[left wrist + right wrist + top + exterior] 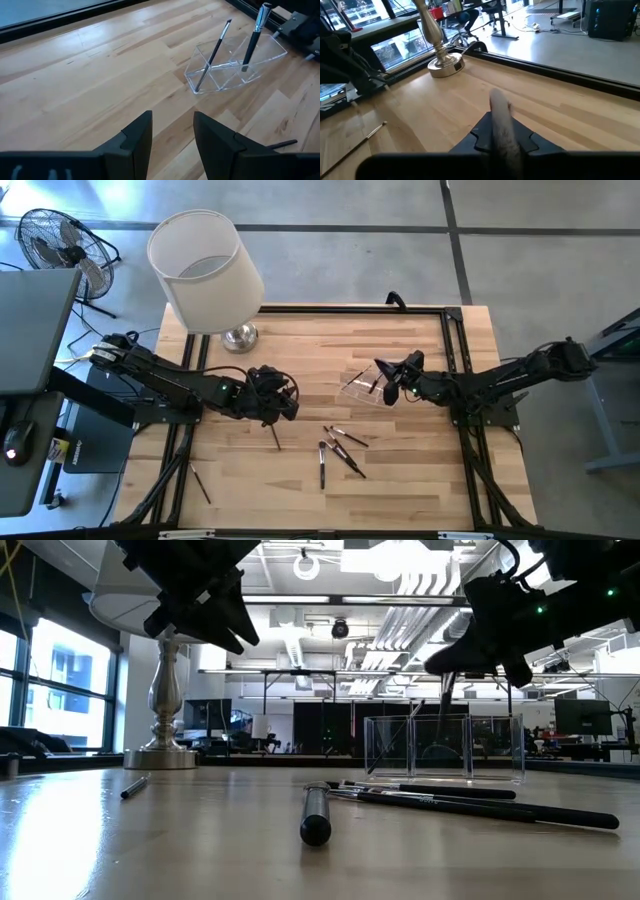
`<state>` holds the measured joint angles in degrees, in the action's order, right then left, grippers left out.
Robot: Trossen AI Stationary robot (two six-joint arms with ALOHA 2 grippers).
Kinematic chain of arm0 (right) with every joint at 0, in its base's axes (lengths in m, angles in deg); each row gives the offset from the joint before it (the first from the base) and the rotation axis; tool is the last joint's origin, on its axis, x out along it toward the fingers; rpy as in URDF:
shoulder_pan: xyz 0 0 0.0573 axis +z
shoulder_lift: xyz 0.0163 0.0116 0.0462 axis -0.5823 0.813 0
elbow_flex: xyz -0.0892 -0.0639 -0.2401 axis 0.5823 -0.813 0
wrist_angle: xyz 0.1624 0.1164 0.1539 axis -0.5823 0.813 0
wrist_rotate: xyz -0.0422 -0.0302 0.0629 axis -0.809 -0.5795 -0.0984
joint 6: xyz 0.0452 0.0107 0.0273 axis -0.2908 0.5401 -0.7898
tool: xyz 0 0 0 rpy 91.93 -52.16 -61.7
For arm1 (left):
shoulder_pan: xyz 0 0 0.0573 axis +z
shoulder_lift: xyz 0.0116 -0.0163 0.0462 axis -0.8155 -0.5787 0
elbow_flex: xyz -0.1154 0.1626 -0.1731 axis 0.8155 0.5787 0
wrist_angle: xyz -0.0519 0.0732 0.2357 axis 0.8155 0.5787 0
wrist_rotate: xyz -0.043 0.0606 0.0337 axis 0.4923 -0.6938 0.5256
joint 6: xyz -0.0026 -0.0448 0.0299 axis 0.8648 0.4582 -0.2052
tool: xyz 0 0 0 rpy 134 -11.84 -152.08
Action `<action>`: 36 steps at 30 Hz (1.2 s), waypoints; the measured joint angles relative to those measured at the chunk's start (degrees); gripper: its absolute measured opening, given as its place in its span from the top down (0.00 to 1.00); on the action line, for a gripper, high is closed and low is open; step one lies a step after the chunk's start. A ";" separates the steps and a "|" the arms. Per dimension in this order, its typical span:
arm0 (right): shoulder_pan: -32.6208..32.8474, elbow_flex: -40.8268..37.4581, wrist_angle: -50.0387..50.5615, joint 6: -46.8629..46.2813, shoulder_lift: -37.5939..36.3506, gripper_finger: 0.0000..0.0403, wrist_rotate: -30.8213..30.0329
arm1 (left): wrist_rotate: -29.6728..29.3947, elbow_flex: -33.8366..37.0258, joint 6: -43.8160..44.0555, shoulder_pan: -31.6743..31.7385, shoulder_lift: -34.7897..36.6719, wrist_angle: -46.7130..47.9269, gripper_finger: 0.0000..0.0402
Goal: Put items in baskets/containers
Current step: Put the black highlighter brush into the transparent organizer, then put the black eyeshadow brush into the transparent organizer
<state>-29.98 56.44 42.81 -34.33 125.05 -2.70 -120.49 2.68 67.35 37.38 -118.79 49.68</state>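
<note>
A small clear plastic box stands on the wooden table, right of centre. One thin dark brush leans inside it against the rim. My right gripper hovers at the box's right end, shut on a second brush. Several more brushes lie flat near the table's middle, one below my left gripper and one near the left near corner. My left gripper is open above bare wood, left of the box. My right gripper pinches a brush between its two fingers by the upper, silvery part of the handle. The fingers come about level from the table's right side, lying across it. The brush stands nearly upright with its dark lower end down inside the clear box.
A lamp with a big white shade stands on its metal base at the table's far left. A black frame rail runs along the far edge. A fan stands on the floor beyond. Bare wood lies between the grippers.
</note>
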 joint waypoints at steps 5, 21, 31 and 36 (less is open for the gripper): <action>0.00 0.00 0.00 0.02 0.00 0.85 -0.38 | 0.02 -0.03 0.00 0.00 0.00 0.00 0.65; 0.01 0.09 -13.58 12.53 -3.24 0.71 -2.98 | 1.14 -0.04 -3.63 0.00 -0.02 0.01 0.65; 1.90 6.20 -7.01 14.67 -11.02 0.77 -3.56 | 9.64 -0.10 -6.23 0.00 -0.02 6.74 0.65; 6.04 19.15 15.63 8.89 -7.71 0.93 -4.06 | 14.17 -0.10 -6.09 0.00 -0.02 10.76 0.65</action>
<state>-23.95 75.59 58.44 -25.43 117.34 -6.76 -106.32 2.59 61.26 37.38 -118.81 60.44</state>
